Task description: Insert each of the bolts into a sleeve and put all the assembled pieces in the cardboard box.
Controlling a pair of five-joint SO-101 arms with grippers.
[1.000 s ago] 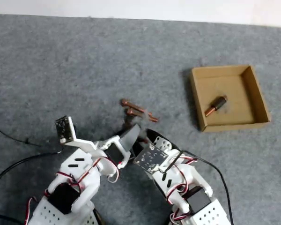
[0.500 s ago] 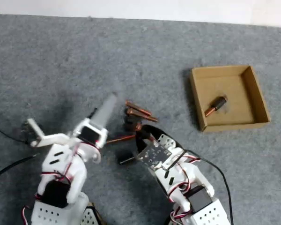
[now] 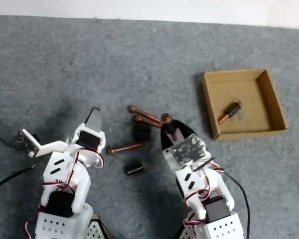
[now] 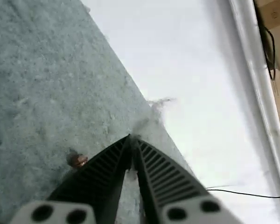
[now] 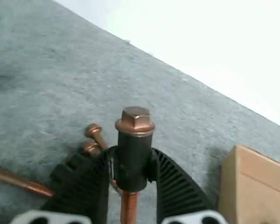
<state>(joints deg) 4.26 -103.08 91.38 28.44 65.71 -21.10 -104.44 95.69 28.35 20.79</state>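
- Held piece (image 5: 132, 158): a copper bolt through a black sleeve, upright in the right jaws. The hex head sits above the sleeve and the shank pokes out below.
- It sits just beside the loose bolts, with the cardboard box (image 3: 241, 132) further off to the side. Can't tell whether the shank tip clears the worktop (image 3: 50, 59).
- Right jaws: closed partway, one finger on each side of the sleeve.
- Left jaws: closed tip to tip and holding nothing, angled away from the parts.
- Loose on the worktop:
  - a bolt pair (image 3: 142, 113) lying side by side, just beyond two loose sleeves (image 3: 142, 132)
  - a single bolt (image 3: 125, 147) nearer the left arm (image 3: 72, 164)
  - a third sleeve (image 3: 134, 169) closer to the arm bases
- Risk: the grip is on the sleeve only, so probably nothing clamps the bolt. Tipping it head-down on the way over could let it slide out.
- Risk: the box wall facing the arm stands upright. A low carry could snag the shank on the rim and shove the box.
- Risk: a high release could bounce the piece off the one already inside.
- Box: open top, holding one boxed piece (image 3: 229, 112) that lies diagonally near the middle, with room beside it.
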